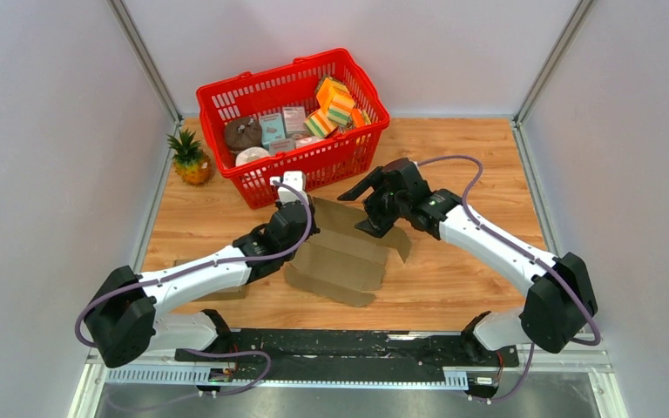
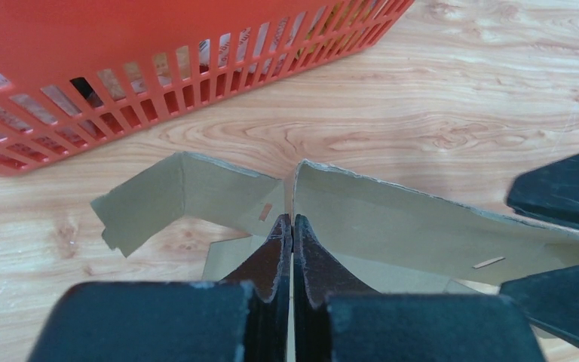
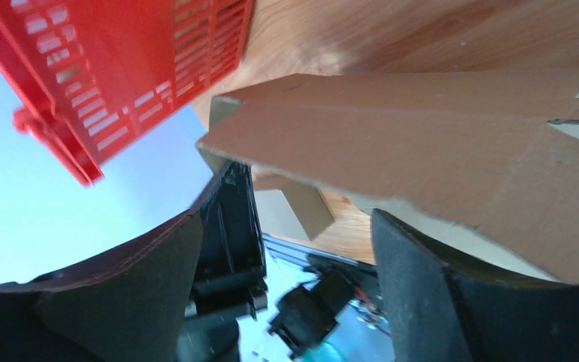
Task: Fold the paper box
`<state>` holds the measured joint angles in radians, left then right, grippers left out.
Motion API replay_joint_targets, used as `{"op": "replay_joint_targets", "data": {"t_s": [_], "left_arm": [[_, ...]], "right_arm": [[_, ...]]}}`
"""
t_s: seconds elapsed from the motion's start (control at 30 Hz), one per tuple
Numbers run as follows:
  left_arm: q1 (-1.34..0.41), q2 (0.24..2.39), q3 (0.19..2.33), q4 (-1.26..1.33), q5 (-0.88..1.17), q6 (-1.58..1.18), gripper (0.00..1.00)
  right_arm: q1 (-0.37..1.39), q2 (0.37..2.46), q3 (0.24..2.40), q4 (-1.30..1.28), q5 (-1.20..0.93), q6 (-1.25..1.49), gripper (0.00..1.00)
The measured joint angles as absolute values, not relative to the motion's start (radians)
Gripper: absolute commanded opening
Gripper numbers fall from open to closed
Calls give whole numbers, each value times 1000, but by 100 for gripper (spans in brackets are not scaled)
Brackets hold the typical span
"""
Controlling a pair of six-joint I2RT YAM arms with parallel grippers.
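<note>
Your left gripper point(image 2: 292, 226) has its two black, rough-faced fingers point(image 2: 271, 264) pressed together into a single wedge. The tips sit right at the slit between two raised flaps of the paper box point(image 2: 392, 219). You cannot tell from here whether a thin edge of card is nipped between them. Just beyond the tips the flaps stand up off the table point(image 2: 460, 98). They are matte brown cardboard with ragged cut edges, and the flap left of the fingers bends away at a crease into a notched end. Past the flaps is pale wood grain, and farther out to the left is the red plastic basket point(image 2: 121, 45) with its slotted wall. Your right gripper point(image 3: 285, 217) has its jaws spread wide and nothing is gripped between them. A long flat panel of the box crosses just ahead of the fingers and runs over the right-hand finger point(image 3: 422, 286). Whether it touches that finger is unclear. From above, the box lies mostly flat and creased between your two grippers, with its far edge lifted where they meet it. The basket beyond them holds striped sponges point(image 1: 335, 103) and small packets. A small pineapple point(image 1: 190, 158) stands well off to the left of your left gripper.
</note>
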<state>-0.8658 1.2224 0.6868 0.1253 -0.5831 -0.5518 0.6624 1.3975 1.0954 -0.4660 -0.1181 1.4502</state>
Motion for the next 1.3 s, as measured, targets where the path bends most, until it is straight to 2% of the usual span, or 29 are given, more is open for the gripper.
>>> {"op": "replay_joint_targets", "data": {"t_s": [0.33, 0.37, 0.5, 0.63, 0.73, 0.77, 0.87, 0.97, 1.2, 1.23, 1.3], "left_arm": [[-919, 1222, 648, 163, -685, -603, 0], [-921, 1222, 643, 166, -693, -606, 0], [-927, 1221, 623, 186, -713, -617, 0], [-929, 1220, 609, 208, -721, -624, 1], [-930, 1219, 607, 215, -718, -625, 20], [-930, 1217, 604, 219, -712, -624, 33], [-930, 1194, 586, 221, -682, -615, 45], [-930, 1129, 556, 207, -631, -607, 55], [-927, 813, 491, 61, -538, -576, 58], [-921, 769, 491, 26, -532, -575, 62], [-897, 692, 491, -59, -517, -579, 64]], "right_arm": [[662, 1462, 1085, -452, 23, 1654, 57], [662, 1474, 1090, -453, 34, 1662, 51], [662, 1505, 1111, -463, 64, 1680, 41], [663, 1519, 1121, -466, 88, 1683, 25], [663, 1520, 1121, -462, 98, 1686, 18], [662, 1520, 1119, -455, 100, 1686, 14], [662, 1520, 1105, -426, 102, 1678, 8], [662, 1519, 1067, -385, 102, 1668, 6], [640, 1480, 921, -251, 77, 1618, 8], [635, 1469, 906, -233, 73, 1609, 9], [620, 1458, 880, -199, 59, 1593, 10]]}}
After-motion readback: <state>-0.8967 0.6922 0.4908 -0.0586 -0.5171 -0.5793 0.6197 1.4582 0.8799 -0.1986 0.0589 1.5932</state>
